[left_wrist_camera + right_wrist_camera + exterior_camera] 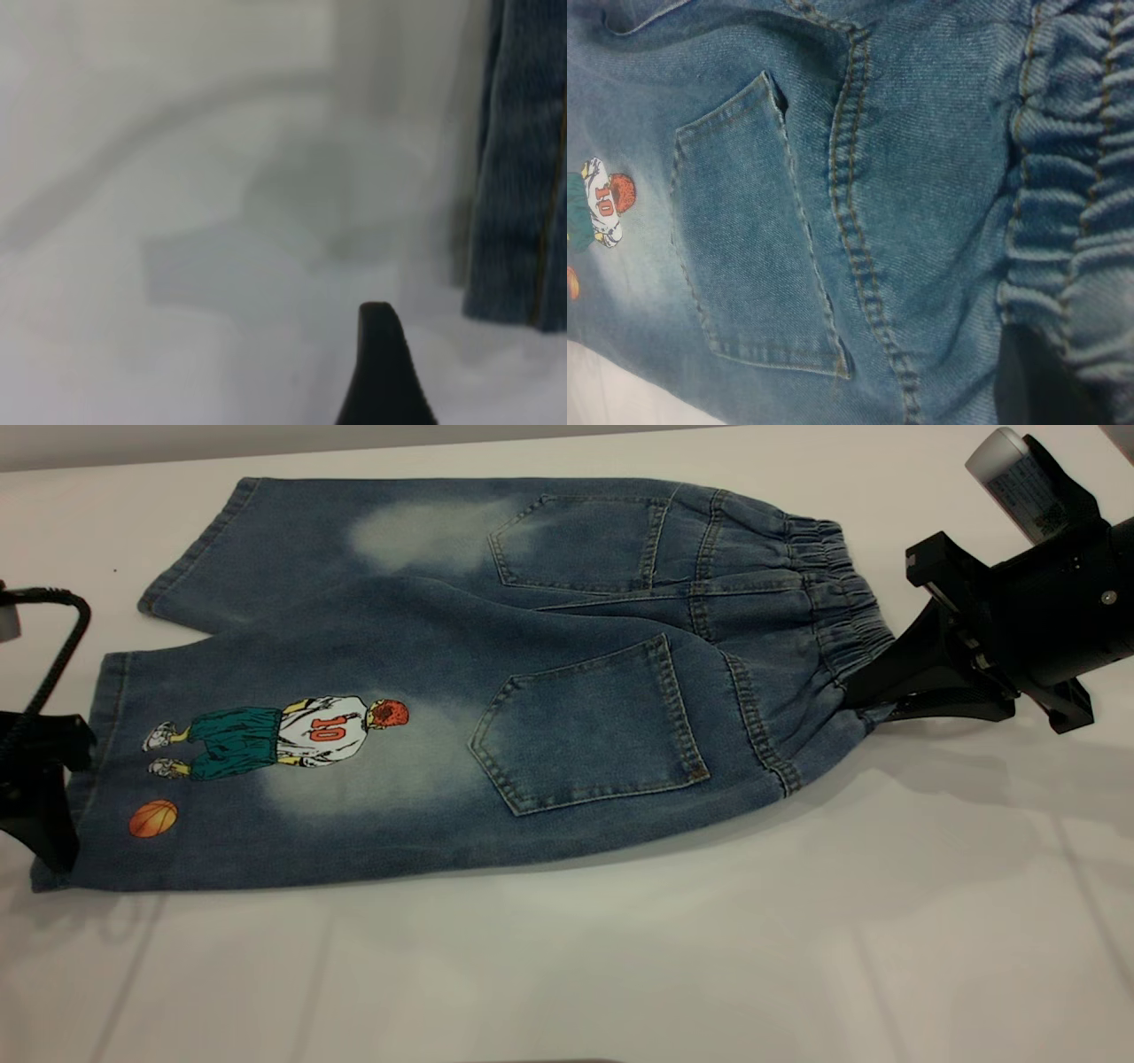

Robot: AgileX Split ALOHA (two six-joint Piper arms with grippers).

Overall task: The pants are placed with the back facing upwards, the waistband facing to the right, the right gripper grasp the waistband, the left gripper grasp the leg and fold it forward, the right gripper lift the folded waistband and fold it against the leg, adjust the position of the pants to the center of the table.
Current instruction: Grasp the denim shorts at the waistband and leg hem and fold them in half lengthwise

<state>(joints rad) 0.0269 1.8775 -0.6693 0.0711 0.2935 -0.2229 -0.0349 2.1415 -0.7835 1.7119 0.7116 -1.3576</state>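
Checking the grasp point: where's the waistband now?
In the exterior view the waistband is at the pants' right end, against the right pincer.

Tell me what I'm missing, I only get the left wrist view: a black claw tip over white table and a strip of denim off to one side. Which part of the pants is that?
Observer: That's the hem of the leg with the basketball player print. The left claw sits right at that hem, at the left side of the table.
Operator: Where's the other arm?
Observer: The right claw meets the near end of the waistband and looks clamped on it.
Operator: Is anything folded?
Observer: No, the pants lie flat with both back pockets facing up.
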